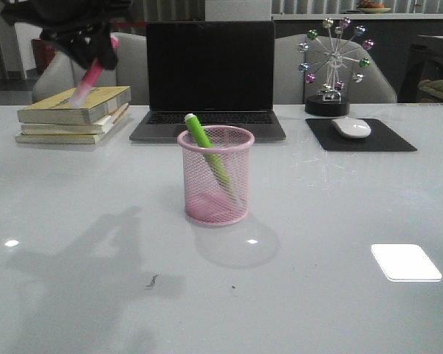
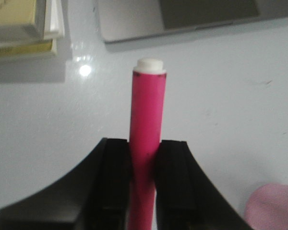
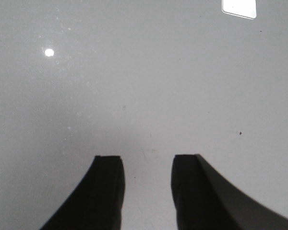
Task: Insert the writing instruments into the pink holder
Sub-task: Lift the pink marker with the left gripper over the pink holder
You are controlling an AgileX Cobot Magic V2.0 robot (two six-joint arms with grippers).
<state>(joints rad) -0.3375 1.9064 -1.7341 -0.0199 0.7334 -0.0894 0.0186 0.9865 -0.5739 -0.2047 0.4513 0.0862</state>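
The pink holder [image 1: 215, 175] stands upright at the middle of the table, and a corner of the pink holder [image 2: 273, 206] shows in the left wrist view. A green highlighter [image 1: 208, 147] leans inside it, pale cap up past the rim. High at the far left, my left gripper [image 1: 96, 59] is shut on the hot pink highlighter [image 1: 88, 77], which hangs tilted with its pale end down, above the books. In the left wrist view the pink highlighter [image 2: 147, 120] sticks out between the fingers of my left gripper [image 2: 145, 153]. My right gripper [image 3: 147, 165] is open over bare table.
A stack of books [image 1: 74, 114] lies at the back left. An open laptop [image 1: 209, 81] stands behind the holder. At the back right are a mouse [image 1: 351, 127] on a black pad [image 1: 362, 136] and a ferris-wheel ornament [image 1: 331, 66].
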